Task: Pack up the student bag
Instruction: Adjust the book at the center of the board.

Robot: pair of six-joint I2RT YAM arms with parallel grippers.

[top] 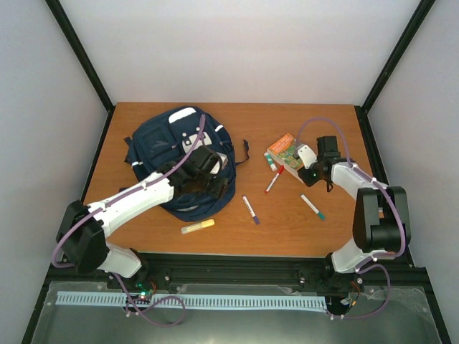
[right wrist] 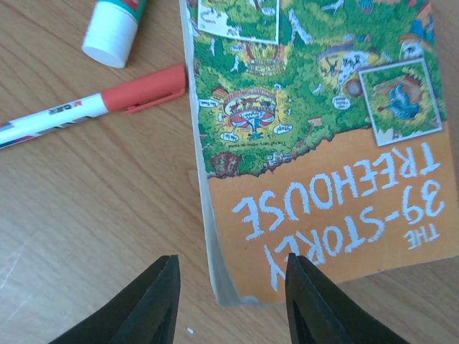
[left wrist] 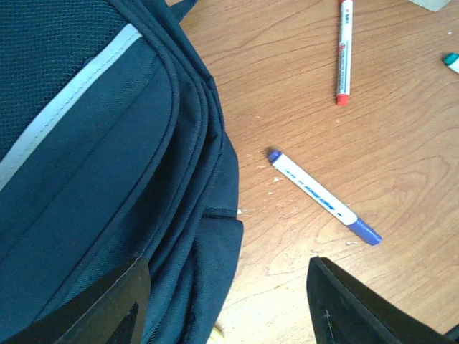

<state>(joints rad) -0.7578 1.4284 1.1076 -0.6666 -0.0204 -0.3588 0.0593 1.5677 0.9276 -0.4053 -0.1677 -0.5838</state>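
With both jaws open, the right gripper (right wrist: 231,290) at the near corner of the flat book (right wrist: 315,129) may merely shove it away, while the left gripper (left wrist: 226,301) hovers over the student bag (left wrist: 93,186)

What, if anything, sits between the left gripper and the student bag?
Nothing visible does. The left gripper is open directly above the student bag at its edge; the blue marker lies off to the side.

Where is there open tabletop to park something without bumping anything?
Bare wood: the far strip between the student bag and the book, and the near edge between the yellow highlighter and the green marker, nearer than the purple marker. Crowded around the book: red marker, glue stick and right end effector.
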